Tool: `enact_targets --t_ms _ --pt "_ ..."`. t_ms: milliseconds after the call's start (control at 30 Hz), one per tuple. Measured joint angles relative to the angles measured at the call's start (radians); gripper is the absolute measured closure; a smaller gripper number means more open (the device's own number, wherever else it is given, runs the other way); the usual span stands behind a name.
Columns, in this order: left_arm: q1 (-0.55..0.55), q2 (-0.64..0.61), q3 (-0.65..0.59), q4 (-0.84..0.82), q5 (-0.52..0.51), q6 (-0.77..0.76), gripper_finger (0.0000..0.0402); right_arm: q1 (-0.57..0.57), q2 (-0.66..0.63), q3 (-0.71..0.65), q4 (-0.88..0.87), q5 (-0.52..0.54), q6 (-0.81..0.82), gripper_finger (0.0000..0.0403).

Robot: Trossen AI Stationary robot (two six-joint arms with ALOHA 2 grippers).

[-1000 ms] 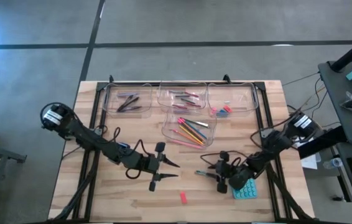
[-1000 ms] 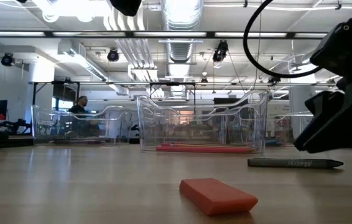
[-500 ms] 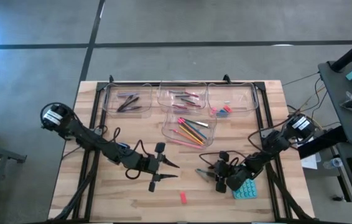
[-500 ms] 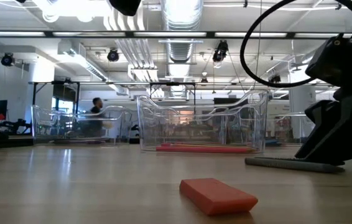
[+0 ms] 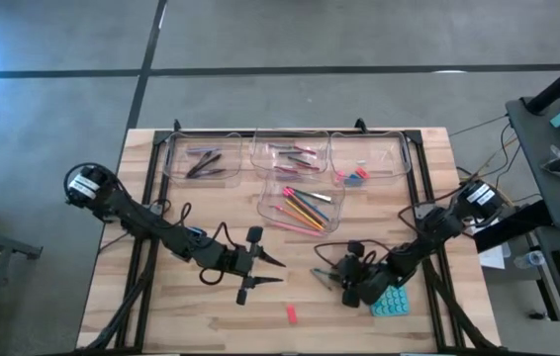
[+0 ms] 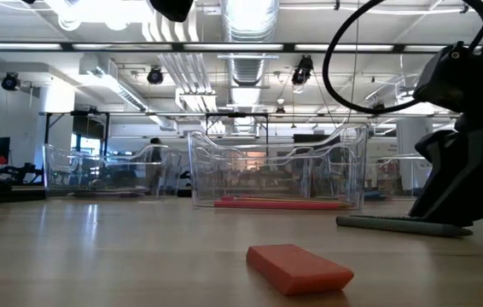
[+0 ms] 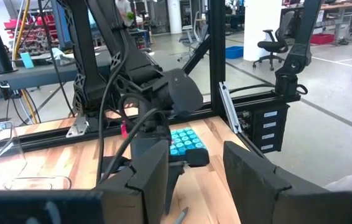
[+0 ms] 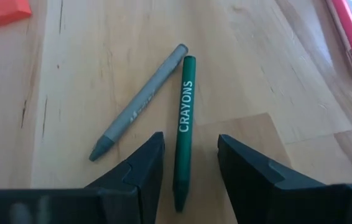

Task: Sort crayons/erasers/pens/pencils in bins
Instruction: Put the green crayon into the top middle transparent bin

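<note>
Right wrist view: two crayons (image 8: 183,118).

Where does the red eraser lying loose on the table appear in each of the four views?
High view: red eraser near the table's front edge, between the two arms.
Low view: the eraser in the foreground, left of the right pincer.
Left wrist view: not in it.
Right wrist view: only its corner shows, beyond the two crayons.
Shared landmark: the crayons, before the right pincer.
</note>
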Motion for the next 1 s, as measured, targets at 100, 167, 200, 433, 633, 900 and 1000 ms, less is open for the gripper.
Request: enact_targets --t_ms 100,167,200,433,633,900,1000 --pt "0.0 0.0 0.0 0.0 0.0 0.0 0.0262 0.0 0.0 0.029 -0.064 -0.021 -0.003 0.0257" --pt "0.0 0.0 0.0 0.0 0.0 0.0 0.0262 0.0 0.0 0.046 -0.102 -0.033 -0.001 0.0257" --pt "0.0 0.0 0.0 0.0 0.0 0.0 0.0262 0.0 0.0 0.053 -0.12 -0.037 0.003 0.0257" --pt "0.0 0.0 0.0 0.0 0.0 0.0 0.0262 -0.002 0.002 0.067 -0.158 -0.091 0.029 0.026" --pt "0.0 0.0 0.0 0.0 0.0 -0.002 0.0262 0.0 0.002 0.067 -0.178 -0.128 0.044 0.0305" --pt "0.0 0.0 0.0 0.0 0.0 -0.002 0.0262 0.001 0.002 0.067 -0.173 -0.133 0.05 0.0383" --pt "0.0 0.0 0.0 0.0 0.0 -0.002 0.0262 0.001 0.002 0.066 -0.174 -0.121 0.058 0.0387"
